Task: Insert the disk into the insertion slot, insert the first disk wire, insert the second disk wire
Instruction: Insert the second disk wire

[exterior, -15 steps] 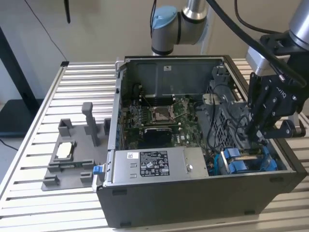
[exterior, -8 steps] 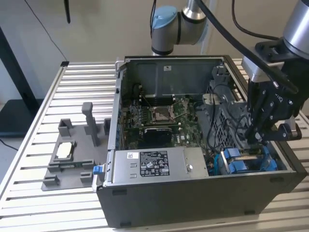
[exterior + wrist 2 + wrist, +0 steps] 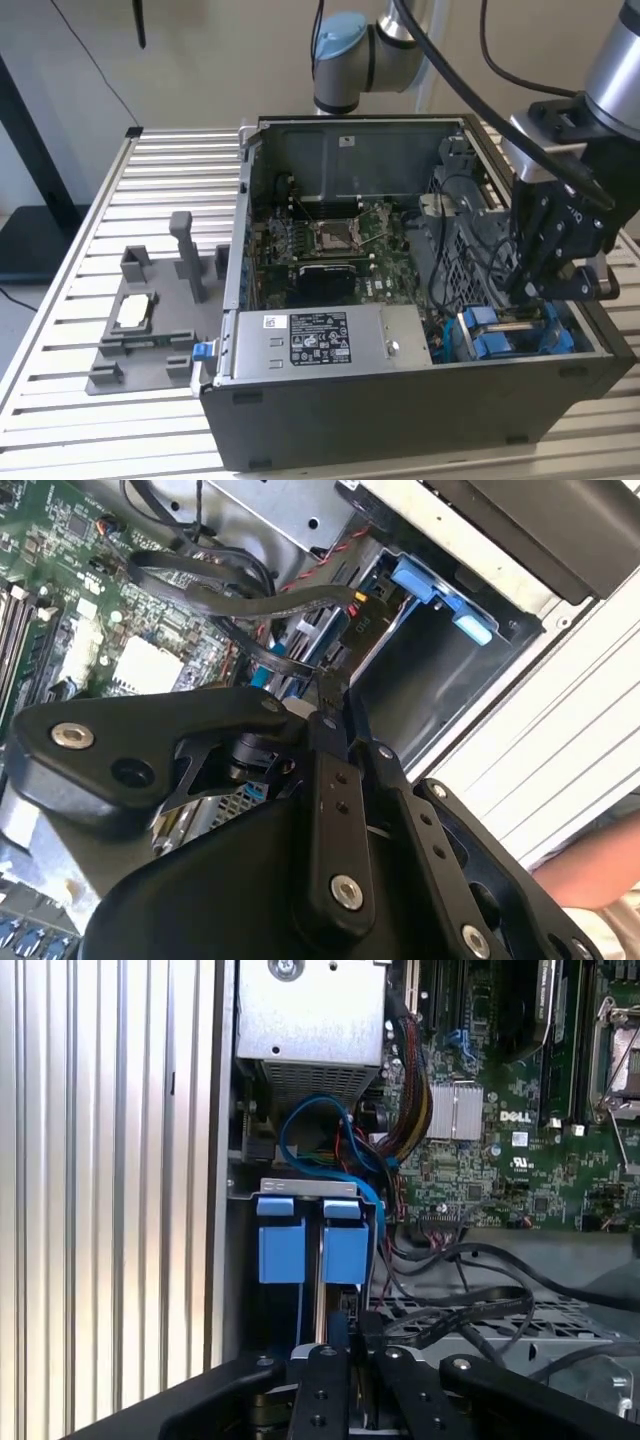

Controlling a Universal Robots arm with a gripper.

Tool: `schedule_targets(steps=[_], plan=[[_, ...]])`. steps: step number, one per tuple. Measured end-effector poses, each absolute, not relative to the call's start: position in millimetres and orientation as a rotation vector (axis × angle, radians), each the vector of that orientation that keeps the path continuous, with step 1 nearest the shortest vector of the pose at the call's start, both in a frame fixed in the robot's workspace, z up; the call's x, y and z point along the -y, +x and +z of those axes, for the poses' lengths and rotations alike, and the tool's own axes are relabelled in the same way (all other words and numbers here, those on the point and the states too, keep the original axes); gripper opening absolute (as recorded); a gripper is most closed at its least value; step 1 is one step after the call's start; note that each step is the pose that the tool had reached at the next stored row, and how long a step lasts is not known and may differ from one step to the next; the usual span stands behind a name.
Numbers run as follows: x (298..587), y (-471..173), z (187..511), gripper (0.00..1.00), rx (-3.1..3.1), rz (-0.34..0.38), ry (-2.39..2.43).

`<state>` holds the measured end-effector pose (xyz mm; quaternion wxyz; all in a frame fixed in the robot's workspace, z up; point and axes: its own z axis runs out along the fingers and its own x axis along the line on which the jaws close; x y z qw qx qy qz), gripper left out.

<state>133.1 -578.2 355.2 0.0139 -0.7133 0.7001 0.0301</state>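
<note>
Two blue carrier ends [image 3: 281, 1250] | pincer [image 3: 535, 288] just beside | its grip: cannot tell

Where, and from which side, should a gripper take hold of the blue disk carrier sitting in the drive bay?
Probably by its two blue tabs, pinched across the pair, coming in through the case's open side. That tabbed end is exposed; the metal bay is open on top.

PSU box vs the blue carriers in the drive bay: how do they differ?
The power-supply box is silver metal with a printed label; the blue carriers are bright plastic. The box is far larger than the carriers. The box lies clear of the gripper; the carriers sit just below it. Both sit inside the open case.
</note>
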Motion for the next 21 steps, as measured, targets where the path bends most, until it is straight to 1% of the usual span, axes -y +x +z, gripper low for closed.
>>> schedule_targets(steps=[6,11,21], plan=[[578,140,351,0.16,-2.192,0.125,-2.231],[578,143,349,0.16,-2.214,0.176,-2.250],[578,158,344,0.16,-2.233,0.247,-2.267]])
